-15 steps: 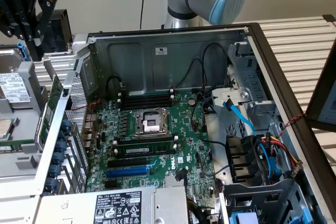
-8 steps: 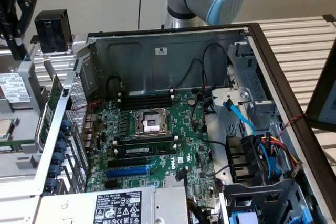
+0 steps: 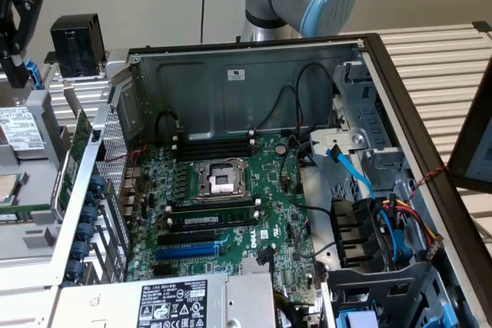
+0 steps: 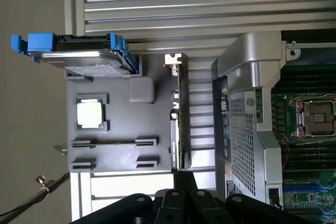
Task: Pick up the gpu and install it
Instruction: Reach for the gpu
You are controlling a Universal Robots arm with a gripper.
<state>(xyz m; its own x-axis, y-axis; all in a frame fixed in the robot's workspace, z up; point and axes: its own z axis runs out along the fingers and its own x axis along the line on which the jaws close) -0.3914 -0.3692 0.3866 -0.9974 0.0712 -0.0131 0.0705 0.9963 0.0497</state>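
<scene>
The case (image 3: 231, 74) is bare grey sheet metal with a dull sheen, and its rear panel (image 3: 115, 163) is perforated metal. The motherboard (image 3: 288, 190) is glossy green board. The gpu (image 3: 81, 137) shows a green board edge and a bright metal bracket (image 4: 173, 59). The tray (image 4: 121, 145) is matt grey plastic. The cpu (image 4: 90, 114) has a smooth silvery metal lid. The drive (image 4: 79, 59) has blue plastic rails. The tabletop (image 3: 438, 59) is ribbed satin metal. The fingers (image 4: 185, 179) are matt black
</scene>
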